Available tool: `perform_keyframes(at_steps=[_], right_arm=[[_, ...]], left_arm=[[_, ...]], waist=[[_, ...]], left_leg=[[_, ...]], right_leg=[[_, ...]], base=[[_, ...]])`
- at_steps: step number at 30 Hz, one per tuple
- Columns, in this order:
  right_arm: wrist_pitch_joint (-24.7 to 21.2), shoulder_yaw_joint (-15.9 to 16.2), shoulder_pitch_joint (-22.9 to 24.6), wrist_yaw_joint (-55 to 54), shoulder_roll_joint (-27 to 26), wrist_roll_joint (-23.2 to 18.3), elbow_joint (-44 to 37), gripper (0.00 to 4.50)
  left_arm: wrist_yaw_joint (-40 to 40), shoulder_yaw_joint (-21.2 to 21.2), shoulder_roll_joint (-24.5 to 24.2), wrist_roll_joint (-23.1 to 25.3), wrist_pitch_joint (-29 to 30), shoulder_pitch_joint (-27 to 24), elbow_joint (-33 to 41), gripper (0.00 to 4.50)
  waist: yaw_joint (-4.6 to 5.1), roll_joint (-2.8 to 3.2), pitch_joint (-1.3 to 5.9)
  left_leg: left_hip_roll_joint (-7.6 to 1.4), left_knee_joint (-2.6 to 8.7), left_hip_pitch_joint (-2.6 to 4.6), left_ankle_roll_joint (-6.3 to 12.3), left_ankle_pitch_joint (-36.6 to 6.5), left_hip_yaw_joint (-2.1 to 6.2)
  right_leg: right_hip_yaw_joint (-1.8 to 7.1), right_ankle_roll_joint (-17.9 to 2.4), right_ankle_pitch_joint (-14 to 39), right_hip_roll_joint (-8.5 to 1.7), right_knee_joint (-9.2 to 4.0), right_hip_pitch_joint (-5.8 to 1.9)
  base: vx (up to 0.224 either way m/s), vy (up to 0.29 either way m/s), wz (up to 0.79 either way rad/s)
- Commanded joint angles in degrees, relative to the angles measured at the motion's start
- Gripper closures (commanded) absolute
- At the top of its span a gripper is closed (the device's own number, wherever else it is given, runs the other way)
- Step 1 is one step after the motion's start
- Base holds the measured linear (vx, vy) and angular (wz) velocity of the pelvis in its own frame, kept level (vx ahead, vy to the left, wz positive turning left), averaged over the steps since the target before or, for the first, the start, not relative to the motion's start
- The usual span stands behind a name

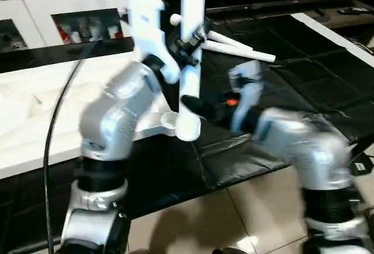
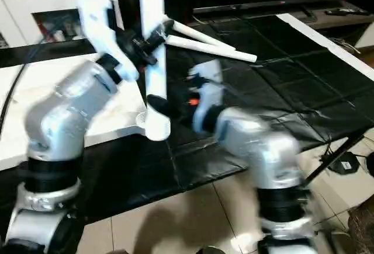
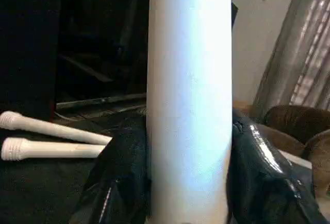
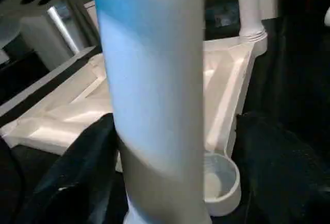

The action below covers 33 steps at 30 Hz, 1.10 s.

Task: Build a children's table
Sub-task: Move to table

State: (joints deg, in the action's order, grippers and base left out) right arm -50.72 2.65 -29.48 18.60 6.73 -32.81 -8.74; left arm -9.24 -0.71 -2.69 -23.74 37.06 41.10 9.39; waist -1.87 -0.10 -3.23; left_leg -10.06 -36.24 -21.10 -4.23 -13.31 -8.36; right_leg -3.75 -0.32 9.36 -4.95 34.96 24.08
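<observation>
1. The white table top (image 1: 35, 119) lies ribbed side up at the left of the head frames, partly on a black sheet (image 1: 304, 84) spread over a work table.
2. One white leg (image 1: 191, 61) stands upright at centre frame, its lower end just beside the near corner socket (image 4: 219, 183), which still looks empty; whether the leg touches it is hard to judge.
3. The left gripper (image 1: 186, 44) is clamped on this leg in the upper middle of the frame, a black finger (image 3: 116, 183) pressed to each side.
4. The right gripper (image 1: 198, 107) is closing on the same leg lower down, near its base, with dark fingers (image 4: 77, 177) flanking it; the grip is not yet closed.
5. Two spare legs (image 3: 51, 139) lie side by side on the sheet, upper centre, threaded ends pointing the same way.
6. Another leg already stands in the far corner socket (image 4: 252, 31).
7. A white cabinet (image 1: 64, 14) sits along the upper left.
</observation>
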Motion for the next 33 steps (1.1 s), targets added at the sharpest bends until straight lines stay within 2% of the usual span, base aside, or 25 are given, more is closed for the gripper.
perform_keyframes(at_steps=[1, 3, 4, 6, 15, 19, 20, 23, 27, 30, 32, 33], right_arm=[[0.7, -0.7, -0.9, -1.6, -0.7, 1.2, 1.3, 1.25], [0.6, -1.1, -1.1, -2.1, -1.7, 1.0, 2.6, 1.43], [0.0, -1.4, -1.1, -2.2, -2.1, 0.5, 3.0, 1.53], [-0.4, -1.5, -1.0, -2.3, -2.3, 0.3, 3.2, 1.65], [-0.1, -1.1, -1.0, -2.1, -2.4, 0.9, 4.4, 2.34], [0.4, -1.3, -1.6, -2.0, -2.5, 1.0, 5.2, 2.46], [0.6, -1.5, -1.9, -1.9, -2.7, 0.9, 5.7, 2.46], [0.7, -1.6, -2.1, -1.8, -2.7, 0.8, 5.8, 2.50], [0.8, -1.6, -2.2, -1.6, -2.6, 0.8, 6.1, 2.51], [1.0, -1.8, -2.4, -1.4, -2.5, 0.8, 6.4, 2.51], [1.5, -1.9, -2.8, -0.8, -2.4, 0.9, 7.0, 2.51], [1.5, -1.9, -2.8, -0.8, -2.4, 0.9, 7.0, 2.51]], left_arm=[[0.5, -0.9, -0.2, 1.3, -0.7, 0.9, 1.1, 2.75], [0.8, -1.0, -0.3, 1.6, -0.7, 0.9, 1.1, 2.75], [0.8, -1.0, -0.3, 1.8, -0.9, 1.0, 1.1, 2.75], [0.9, -0.9, -0.4, 2.1, -1.0, 1.1, 1.1, 2.75], [1.0, -1.4, -0.8, 4.3, -2.6, 1.5, 0.3, 2.75], [0.9, -1.4, -0.7, 4.4, -2.8, 1.5, 0.2, 2.75], [0.9, -1.4, -0.6, 4.6, -3.2, 1.6, -0.1, 2.75], [0.9, -1.4, -0.6, 4.7, -3.4, 1.6, -0.2, 2.75], [1.0, -0.9, -0.4, 4.9, -4.0, 1.8, -0.6, 2.75], [1.2, -0.3, -0.1, 4.5, -3.7, 1.8, -0.6, 2.75], [0.4, 0.9, 0.5, 2.2, -2.3, 1.9, -0.7, 2.75], [0.4, 1.0, 0.5, 2.1, -2.3, 1.9, -0.7, 2.19]], waist=[[0.19, -0.55, 4.02], [0.18, -0.52, 4.07], [0.11, -0.20, 4.03], [0.17, -0.38, 4.07], [0.12, -0.33, 4.09], [0.11, -0.26, 4.11], [0.16, -0.49, 4.16], [0.13, -0.44, 4.16], [0.09, -0.45, 4.21], [0.09, -0.48, 4.18], [0.08, -0.49, 4.14], [0.10, -0.51, 4.14]], left_leg=[[-1.65, 4.53, -0.39, 0.29, -0.5, -0.31], [-1.59, 4.51, -0.40, 0.27, -0.2, -0.29], [-1.59, 4.53, -0.39, 0.13, -0.2, -0.25], [-1.56, 4.54, -0.42, 0.18, -0.3, -0.29], [-1.59, 4.54, -0.36, 0.21, -0.5, -0.29], [-1.61, 4.53, -0.34, 0.22, -0.3, -0.25], [-1.57, 4.48, -0.40, 0.39, -0.1, -0.26], [-1.57, 4.45, -0.37, 0.53, 0.0, -0.30], [-1.61, 4.38, -0.35, 0.95, 1.4, -0.29], [-1.61, 4.41, -0.36, 1.03, 1.0, -0.32], [-1.62, 4.42, -0.34, 0.95, 0.4, -0.33], [-1.59, 4.40, -0.39, 0.87, 0.2, -0.36]], right_leg=[[2.44, -9.5, 10.4, -2.26, -3.54, -3.90], [2.46, -9.4, 9.7, -2.27, -3.44, -3.97], [2.45, -9.5, 9.5, -2.28, -3.42, -3.99], [2.45, -9.6, 8.8, -2.20, -3.43, -4.04], [2.45, -10.1, 8.2, -2.23, -3.34, -4.13], [2.45, -10.3, 7.8, -2.24, -3.27, -4.12], [2.45, -10.4, 7.6, -2.25, -3.21, -4.21], [2.47, -10.4, 7.9, -2.28, -3.25, -4.17], [2.46, -10.9, 6.1, -2.28, -3.02, -4.19], [2.46, -11.1, 6.6, -2.29, -3.08, -4.22], [2.45, -11.0, 7.6, -2.33, -3.18, -4.19], [2.46, -11.0, 7.9, -2.34, -3.21, -4.18]], base=[[0.000, 0.000, 0.00], [0.000, 0.000, 0.00], [0.000, 0.000, 0.00], [0.000, 0.000, 0.00], [0.000, 0.000, 0.00], [0.000, 0.000, 0.00], [0.000, 0.000, 0.00], [0.000, 0.000, 0.00], [0.000, 0.000, 0.00], [0.000, 0.000, 0.00], [0.000, 0.000, 0.00], [0.000, 0.000, 0.00]])
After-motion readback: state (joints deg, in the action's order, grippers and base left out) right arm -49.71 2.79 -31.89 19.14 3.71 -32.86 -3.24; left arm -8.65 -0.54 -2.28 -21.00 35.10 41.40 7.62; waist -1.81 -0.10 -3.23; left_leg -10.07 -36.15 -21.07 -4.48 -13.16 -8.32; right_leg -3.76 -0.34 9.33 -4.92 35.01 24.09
